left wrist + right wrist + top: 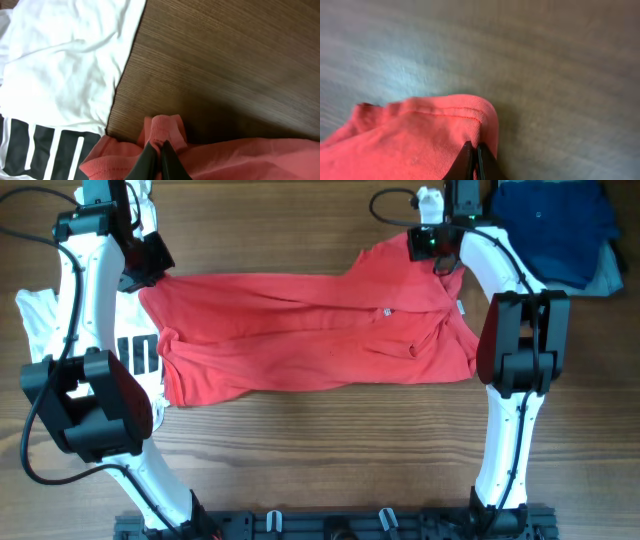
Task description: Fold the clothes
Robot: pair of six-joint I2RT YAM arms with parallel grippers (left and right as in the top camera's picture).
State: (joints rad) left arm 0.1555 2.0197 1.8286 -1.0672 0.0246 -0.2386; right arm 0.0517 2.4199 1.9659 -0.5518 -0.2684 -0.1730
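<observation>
1. Principal item: large red cotton T-shirt (310, 335), spread crosswise and rumpled on the brown wood-grain counter (320, 460). All places below are reckoned from it.
2. At its far left corner: left gripper (161, 151), jaws shut tight, with a bunched tuck of red hem pinched between them.
3. At its far right corner: right gripper (471, 152), jaws shut tight on the stitched red edge.
4. At its left end, partly beneath it: white cotton T-shirt with black print (40, 310).
5. Beyond its right end, apart from it: folded dark blue garment (550, 225), lying on a paler grey-blue garment (605, 275).
6. Step in hand, as judged: both far corners are secured, and the fold itself is not yet made.
7. Next move calls for raising both corners together and level. They then go across toward the near hem, with the cloth kept taut so the creases are not folded in. The white shirt underneath should not be dragged along.
</observation>
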